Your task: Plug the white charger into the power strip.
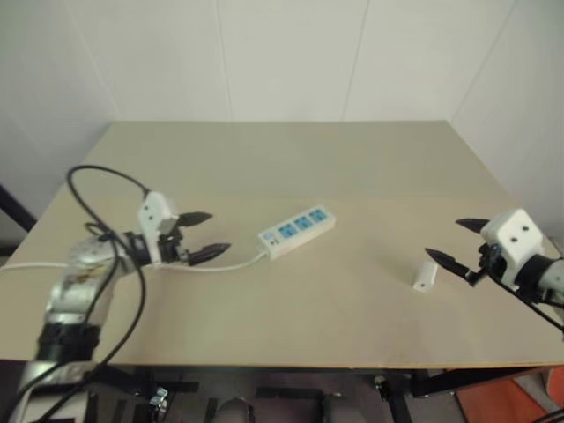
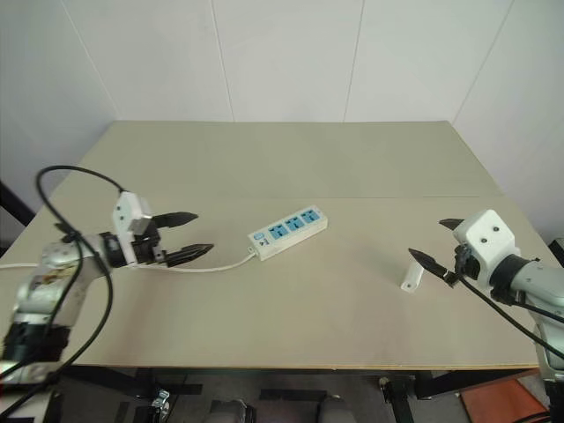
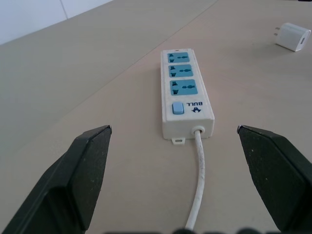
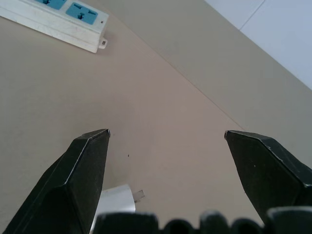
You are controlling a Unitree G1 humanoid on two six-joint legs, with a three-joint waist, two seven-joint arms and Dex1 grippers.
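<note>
At the left of the head views, the left gripper (image 1: 204, 235) hovers over the beige table (image 1: 291, 159) with its two black fingers spread wide and nothing between them. Its tips point toward the middle of the frame, at the thin white cord (image 1: 231, 263) that runs along the tabletop from the left edge to the power strip (image 1: 297, 231). The strip lies flat at the centre of the frame, slanted so that its far end sits higher and further right; its blue socket faces point upward. In the left wrist view the strip (image 3: 184, 95) shows three blue sockets in a row, a blue switch next to its corded end, and the cord (image 3: 199, 180) trailing back between the open fingers.

Further right, at lower centre-right, the white charger (image 1: 425, 276) lies on the table, well apart from the strip. Just beside it, at the right edge, the right gripper (image 1: 462, 246) is also wide open and empty, its lower fingertip (image 1: 438, 259) close to the charger. In the right wrist view the charger (image 4: 117, 201), its prongs visible, lies near the base of one finger.
</note>
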